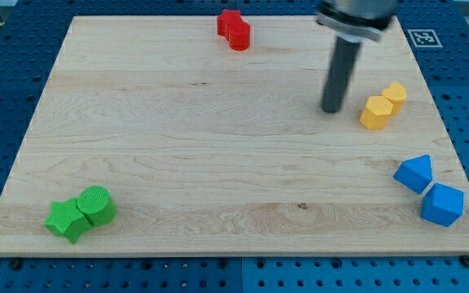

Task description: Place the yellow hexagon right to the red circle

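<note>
Two yellow blocks sit touching at the view's right: a smaller yellow heart up and to the right, and a larger yellow block below and left of it. Two red blocks touch at the view's top: a red star-like block and the red circle just below and right of it. My tip rests on the board a short way left of the larger yellow block, apart from it, and well right of and below the red pair.
A green star and a green circle touch at the view's bottom left. Two blue blocks lie near the right edge at the bottom. The wooden board lies on a blue perforated table.
</note>
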Available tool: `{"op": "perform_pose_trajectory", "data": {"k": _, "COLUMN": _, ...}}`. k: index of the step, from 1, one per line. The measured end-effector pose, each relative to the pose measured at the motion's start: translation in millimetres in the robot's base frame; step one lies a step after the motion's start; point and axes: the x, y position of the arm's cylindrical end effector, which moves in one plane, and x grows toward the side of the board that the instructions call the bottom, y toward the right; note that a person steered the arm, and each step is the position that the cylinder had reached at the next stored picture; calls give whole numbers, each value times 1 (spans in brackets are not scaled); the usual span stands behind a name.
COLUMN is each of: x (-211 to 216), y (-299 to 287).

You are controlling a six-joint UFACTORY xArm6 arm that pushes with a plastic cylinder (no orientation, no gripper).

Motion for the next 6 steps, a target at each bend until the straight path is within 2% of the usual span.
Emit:
{"op": "perform_pose_trajectory", "data": {"k": 1, "x": 48, "y": 29}}
{"op": "perform_pose_trajectory", "data": {"k": 2, "x": 77, "y": 29}}
{"op": "perform_pose_trajectory", "data": {"k": 4, "x": 81, "y": 56}}
{"op": "perform_pose_trajectory", "data": {"k": 6, "x": 72, "y": 118}}
